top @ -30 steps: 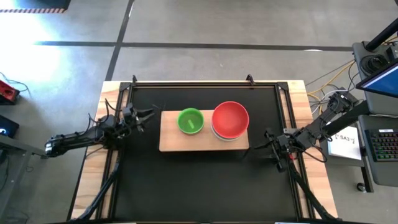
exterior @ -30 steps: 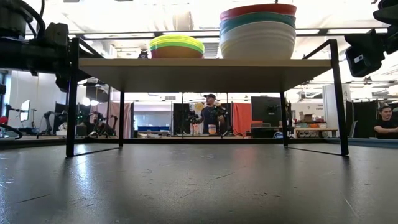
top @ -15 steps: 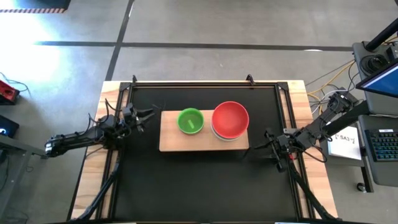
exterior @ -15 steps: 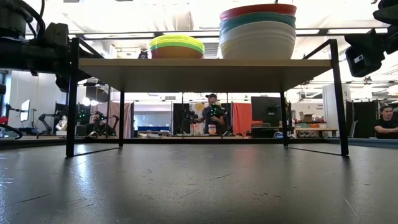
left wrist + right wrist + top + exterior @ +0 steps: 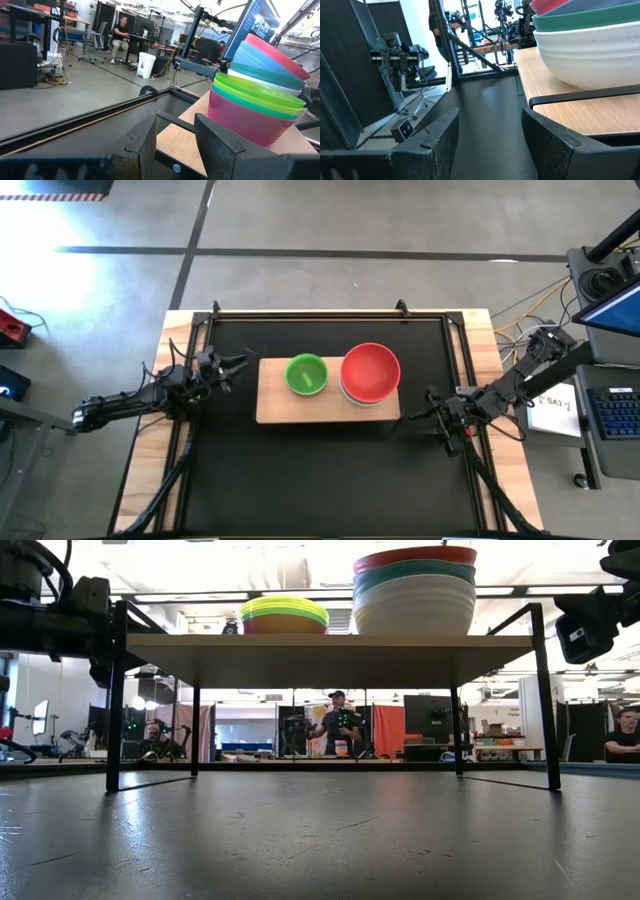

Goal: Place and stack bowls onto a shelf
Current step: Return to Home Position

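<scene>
1. My left gripper (image 5: 238,366) hangs just off the left end of the shelf (image 5: 275,408), apart from it; its jaws stand apart with nothing between them, and the left wrist view shows the gap plainly.
2. My right gripper (image 5: 420,412) hangs just off the shelf's right end, toward its near corner, also clear of the board; its jaws likewise stand apart and hold nothing.
3. The shelf lies between my two sets of jaws, raised on thin dark legs above the black mat (image 5: 330,470); in the low view both grippers sit at about the height of the board.
4. The small stack (image 5: 305,374) stands on the board's left part, directly ahead of my left jaws and near them; the bright green bowl (image 5: 300,370) is uppermost, a yellow-green rim shows below it, and the magenta bowl (image 5: 240,120) is at the bottom, resting on the wood.
5. The large stack (image 5: 370,373) stands just beside the small one, on the far side of it from my left jaws and nearest my right jaws; the white bowl (image 5: 600,55) rests on the board, the teal-green bowl (image 5: 585,21) and a slate-blue rim lie above it, and the red bowl (image 5: 370,370) is on top.
6. All the bowls sit upright, nested, and none touches either gripper.
</scene>
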{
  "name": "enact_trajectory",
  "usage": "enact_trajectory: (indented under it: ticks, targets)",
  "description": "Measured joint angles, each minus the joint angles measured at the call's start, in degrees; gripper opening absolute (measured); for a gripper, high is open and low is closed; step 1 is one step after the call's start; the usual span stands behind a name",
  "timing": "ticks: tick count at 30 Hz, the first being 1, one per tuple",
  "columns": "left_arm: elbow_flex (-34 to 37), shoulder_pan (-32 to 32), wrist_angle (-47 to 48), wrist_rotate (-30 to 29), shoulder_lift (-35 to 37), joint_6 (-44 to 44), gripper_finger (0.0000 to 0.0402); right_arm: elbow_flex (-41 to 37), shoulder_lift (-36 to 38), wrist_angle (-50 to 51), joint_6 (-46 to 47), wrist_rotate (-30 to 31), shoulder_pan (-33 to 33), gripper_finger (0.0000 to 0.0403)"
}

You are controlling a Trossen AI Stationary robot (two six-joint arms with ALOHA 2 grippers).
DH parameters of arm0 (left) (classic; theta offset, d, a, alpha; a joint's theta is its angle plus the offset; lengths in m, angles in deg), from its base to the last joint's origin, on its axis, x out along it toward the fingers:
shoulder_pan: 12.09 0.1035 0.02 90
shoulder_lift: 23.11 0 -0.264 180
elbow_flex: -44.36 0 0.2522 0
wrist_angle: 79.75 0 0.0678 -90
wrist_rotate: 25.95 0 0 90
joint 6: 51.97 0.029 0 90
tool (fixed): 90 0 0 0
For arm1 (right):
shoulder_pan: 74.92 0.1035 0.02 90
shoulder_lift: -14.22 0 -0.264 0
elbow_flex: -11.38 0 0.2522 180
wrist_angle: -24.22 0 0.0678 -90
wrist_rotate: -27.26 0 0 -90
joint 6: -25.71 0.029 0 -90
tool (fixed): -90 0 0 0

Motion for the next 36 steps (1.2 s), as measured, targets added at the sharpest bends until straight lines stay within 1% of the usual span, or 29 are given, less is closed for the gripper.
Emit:
enact_trajectory:
  ticks: [36]
  targets:
    - [-0.72, -0.02, -0.09, 0.00, 0.00, 0.00, 0.0116, -0.01, 0.00, 0.01, -0.01, -0.01, -0.01, 0.0203]
